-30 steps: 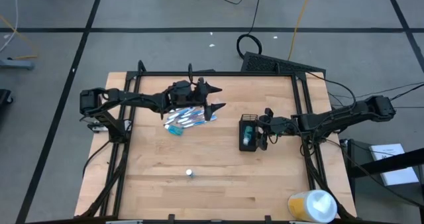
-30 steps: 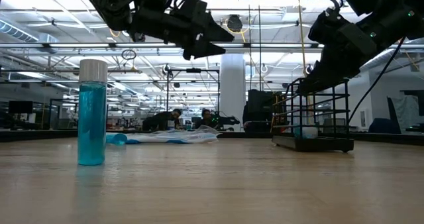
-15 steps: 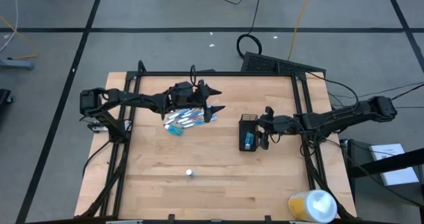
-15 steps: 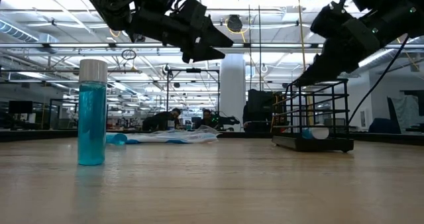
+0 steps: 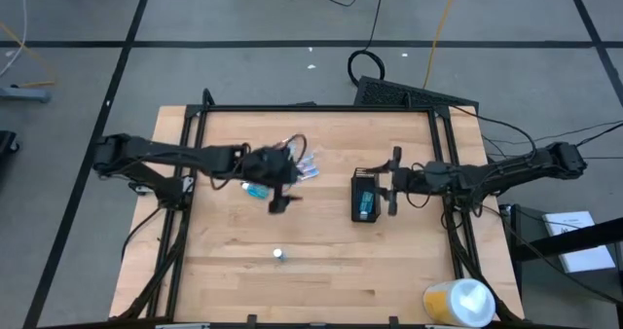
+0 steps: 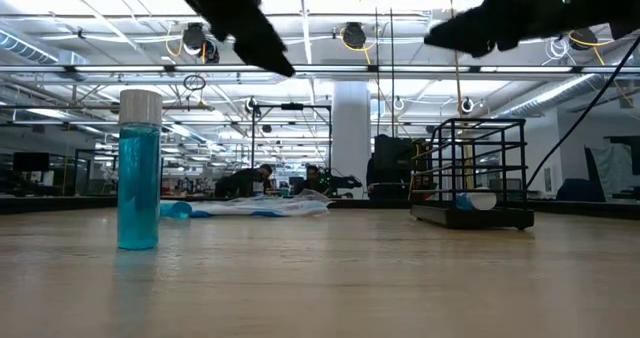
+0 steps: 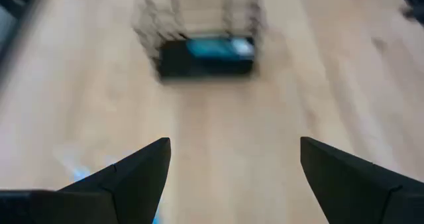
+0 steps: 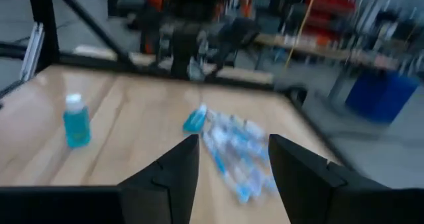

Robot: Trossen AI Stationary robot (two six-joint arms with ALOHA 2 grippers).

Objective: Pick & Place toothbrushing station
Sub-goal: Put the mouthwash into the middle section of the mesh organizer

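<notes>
Over the counter's (image 5: 321, 280) middle, our left tool (image 5: 280, 188), fingers spread and empty, hovers above the toothbrushes (image 5: 302, 168), far nearer than our right tool (image 5: 393, 181), parted and empty beside the wire-mesh cup (image 5: 364, 196).

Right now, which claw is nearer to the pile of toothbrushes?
The left claw: it is over the near edge of the toothbrushes. The right claw is far off, beside the black wire cup.
</notes>
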